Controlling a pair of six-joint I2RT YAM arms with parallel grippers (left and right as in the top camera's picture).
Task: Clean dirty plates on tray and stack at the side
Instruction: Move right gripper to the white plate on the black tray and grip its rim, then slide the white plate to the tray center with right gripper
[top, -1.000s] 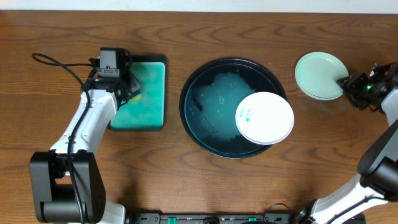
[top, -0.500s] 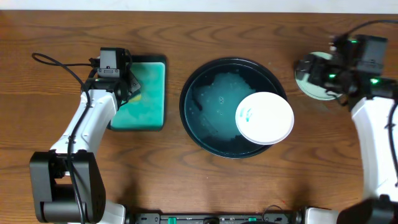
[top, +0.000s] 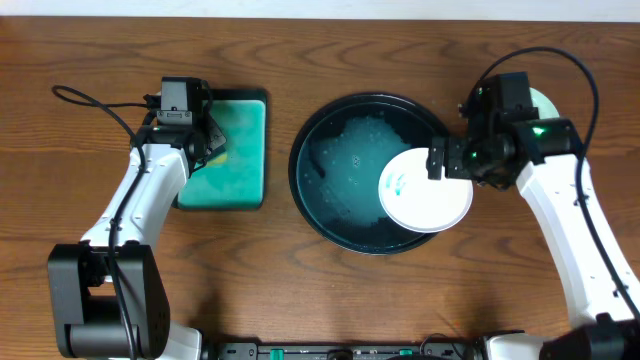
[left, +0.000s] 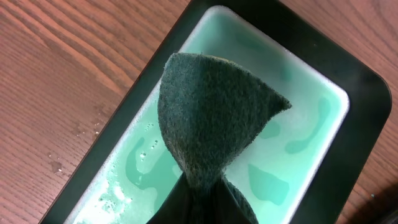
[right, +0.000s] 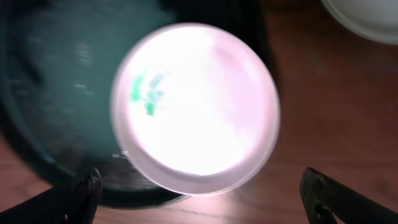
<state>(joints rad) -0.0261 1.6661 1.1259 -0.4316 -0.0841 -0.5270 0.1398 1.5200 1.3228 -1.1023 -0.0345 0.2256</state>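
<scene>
Plate (top: 425, 190), white with teal smears, is seen on the right side of the black tray (top: 330, 200), reaching over its rim. It is round and lies just below the right gripper (right: 202, 193), which is nearer. Its jaws are spread wide, and nothing is in the way. A second plate (top: 548, 100) is set aside further right. A sponge (left: 211, 118) is held pinched by the left gripper (top: 210, 142) over the teal dish (top: 240, 180).
</scene>
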